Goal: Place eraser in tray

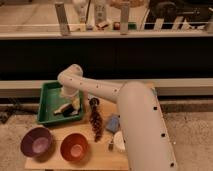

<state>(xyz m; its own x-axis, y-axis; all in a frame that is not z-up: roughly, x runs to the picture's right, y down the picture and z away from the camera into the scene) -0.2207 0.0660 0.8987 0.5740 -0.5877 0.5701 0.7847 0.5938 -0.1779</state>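
Gripper down inside the green tray, over its right half, at the end of the white arm reaching in from the right. Finger spread unreadable here, and can't tell whether anything is gripped. Eraser just left of and below the gripper, dark block with a pale cream part, looks to be lying on the tray floor near the front right corner; touching the gripper or just beside it, can't tell. Tray sitting on the back left of the wooden table. In front of the tray, near the table's front edge: purple bowl on the left, orange bowl just beside it on the right. Right of the tray, a dark reddish-brown elongated bumpy object lying roughly front to back. Further right, blue-grey lump tucked against the arm's big white link, with a pale round thing, possibly a cup, in front of it.
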